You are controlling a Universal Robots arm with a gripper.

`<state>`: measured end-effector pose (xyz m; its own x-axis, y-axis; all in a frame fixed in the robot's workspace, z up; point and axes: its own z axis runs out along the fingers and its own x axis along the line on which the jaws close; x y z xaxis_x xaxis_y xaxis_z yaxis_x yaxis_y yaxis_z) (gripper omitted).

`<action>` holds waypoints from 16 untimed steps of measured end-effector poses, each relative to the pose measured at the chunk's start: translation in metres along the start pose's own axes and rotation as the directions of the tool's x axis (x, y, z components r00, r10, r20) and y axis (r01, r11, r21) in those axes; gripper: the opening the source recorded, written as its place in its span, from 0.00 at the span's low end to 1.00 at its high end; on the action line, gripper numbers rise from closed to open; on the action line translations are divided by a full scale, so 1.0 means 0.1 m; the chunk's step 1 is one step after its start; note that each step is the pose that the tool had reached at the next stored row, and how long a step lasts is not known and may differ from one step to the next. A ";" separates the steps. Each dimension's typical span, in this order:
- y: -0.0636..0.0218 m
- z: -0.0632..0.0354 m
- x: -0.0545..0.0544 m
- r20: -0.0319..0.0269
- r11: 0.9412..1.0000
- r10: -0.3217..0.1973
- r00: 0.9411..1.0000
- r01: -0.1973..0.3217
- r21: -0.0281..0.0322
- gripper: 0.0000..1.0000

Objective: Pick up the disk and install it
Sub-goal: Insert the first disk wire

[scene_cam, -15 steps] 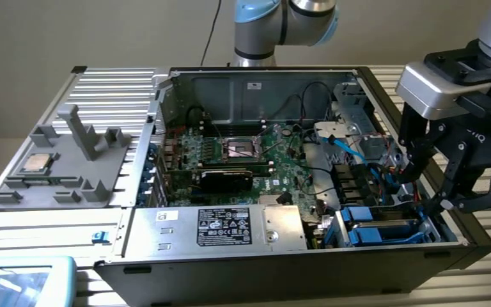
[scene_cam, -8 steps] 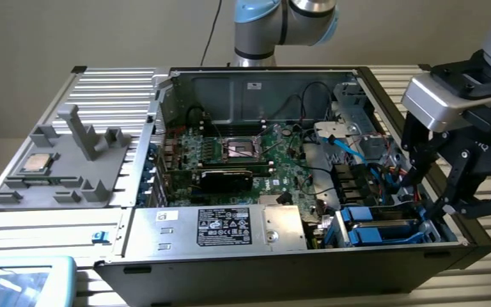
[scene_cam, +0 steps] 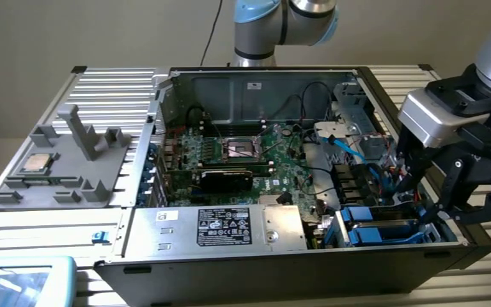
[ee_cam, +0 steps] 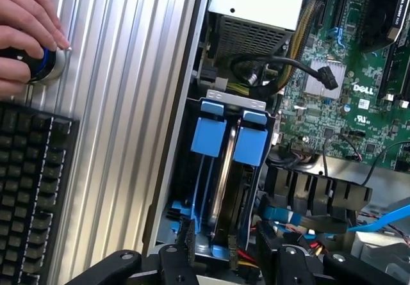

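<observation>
Claw (scene_cam: 420, 204) (ee_cam: 225, 250) hangs over the drive bay at the front corner of the open computer case (scene_cam: 228, 275), on the exterior view's right. Its two black fingers (ee_cam: 186, 237) stand apart and nothing sits between them, so it is open and holds nothing.

The disk (scene_cam: 380, 231) (ee_cam: 248, 147) is in that bay, just below the fingers. It stands on edge with its bright blue carrier facing up. In the wrist view two blue carrier tabs lie side by side with a thin silver edge running between them. That edge seems to be the drive's metal body, though the angle is too steep to be certain. The fingertips are near the carrier's blue frame, and I cannot tell whether they touch it.

Just beside the bay, towards the exterior view's left, lies the silver power supply box (scene_cam: 228, 227) (ee_cam: 256, 3) with its black label. Behind it the green motherboard (scene_cam: 254, 160) (ee_cam: 346, 99) fills the case floor. A light blue cable (scene_cam: 348, 147) (ee_cam: 384, 218) runs down towards the bay.

The case rests on a ribbed metal table (scene_cam: 109, 89) (ee_cam: 128, 105). On the table, at the exterior view's left, a grey fixture (scene_cam: 66, 173) carries a small square CPU chip (scene_cam: 36, 163).

In the wrist view a person's hand (ee_cam: 25, 29) rests on a round knob (ee_cam: 46, 67) on the table, next to a black keyboard (ee_cam: 32, 189).
</observation>
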<state>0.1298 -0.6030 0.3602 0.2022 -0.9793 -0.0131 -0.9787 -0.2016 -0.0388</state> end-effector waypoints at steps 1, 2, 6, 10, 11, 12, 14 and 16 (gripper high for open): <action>0.001 0.014 0.00 0.002 1.000 -0.003 1.000 0.003 0.000 0.51; 0.001 0.027 0.00 0.004 1.000 -0.006 1.000 0.006 0.000 0.51; 0.002 0.072 0.00 0.011 1.000 -0.019 1.000 0.019 -0.001 0.51; 0.004 0.117 0.00 0.017 0.999 -0.032 0.999 0.032 -0.004 0.51; 0.003 0.126 0.00 0.018 0.999 -0.035 0.999 0.035 -0.006 0.51; 0.002 0.135 0.00 0.020 0.999 -0.037 0.999 0.037 -0.007 0.48; 0.000 0.149 0.00 0.024 0.999 -0.042 0.999 0.042 -0.012 0.48; -0.012 0.163 0.01 0.029 0.999 -0.047 0.998 0.047 -0.018 0.41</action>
<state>0.1317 -0.6031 0.3439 0.2488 -0.9677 -0.0405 -0.9685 -0.2481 -0.0210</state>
